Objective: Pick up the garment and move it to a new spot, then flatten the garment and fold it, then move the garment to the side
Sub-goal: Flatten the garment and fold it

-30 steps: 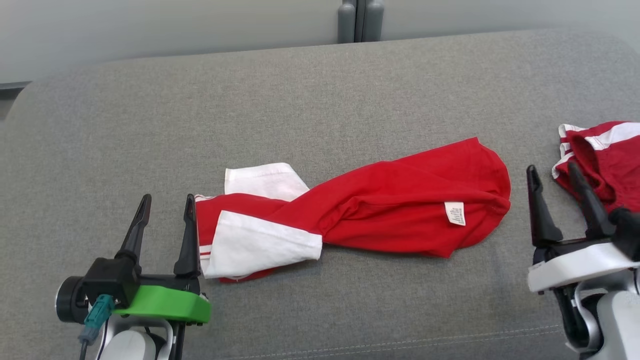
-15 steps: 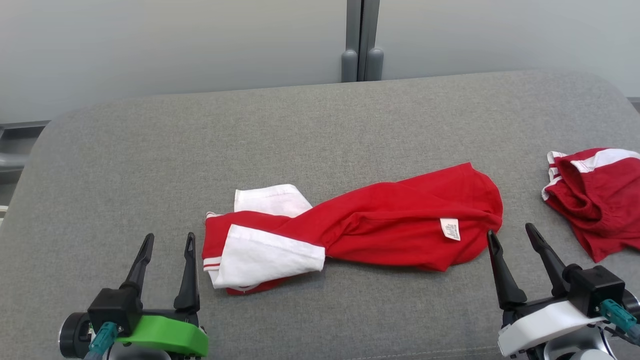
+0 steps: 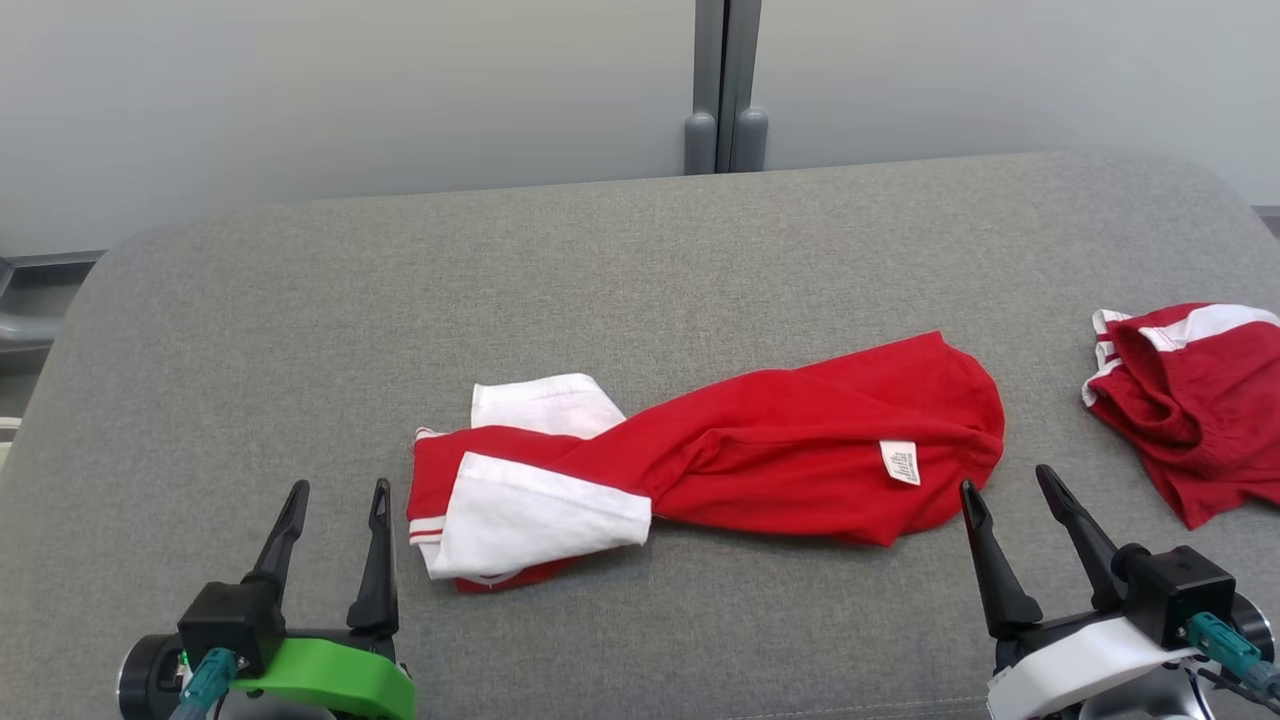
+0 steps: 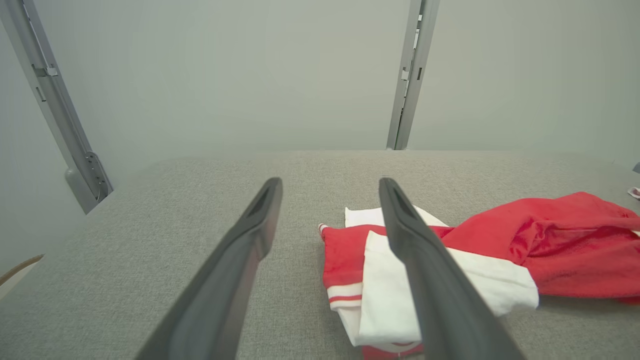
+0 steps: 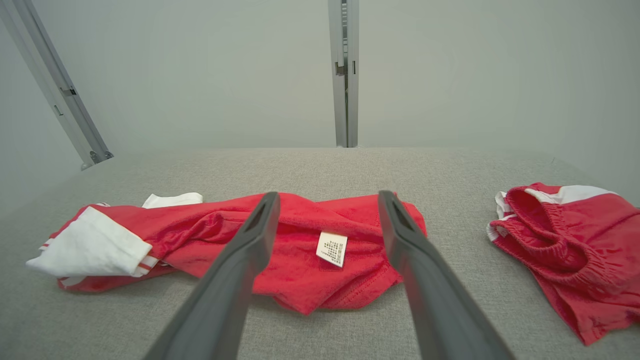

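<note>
Garment (image 3: 760,450), red with white sleeves, lies twisted lengthwise on the grey padded surface (image 3: 250,330), spanning the gap between the two claws and slightly ahead of their fingertips. Nothing grips it.

The left claw (image 3: 338,488) hangs low over the surface with both fingers pointing forward and spread wide. Its inner fingertip stands just beside the folded white sleeve (image 3: 530,515) without touching it. In the left wrist view, that sleeve end lies to the right of, and partly behind, the inner finger.

The right claw (image 3: 1006,478) is also wide and empty, with its fingers angled forward and slightly toward the left claw. Its inner fingertip sits at the near edge of the garment's rounded red end, just below the white care label (image 3: 900,462). In the right wrist view, the label falls between the two fingers. A pair of red shorts (image 3: 1190,400) with white stripes lies to the outer side of this claw, apart from it.

A second ago, the right claw was farther out, with its outer finger crossing in front of the shorts. Since then, it has swung inward to the garment's labelled end. The left claw has drawn back slightly along the sleeve end. The head camera has tilted up, so more of the pale wall and its grey post (image 3: 722,90) is in view. The garment itself has not shifted on the surface, and both claws have stayed spread.
</note>
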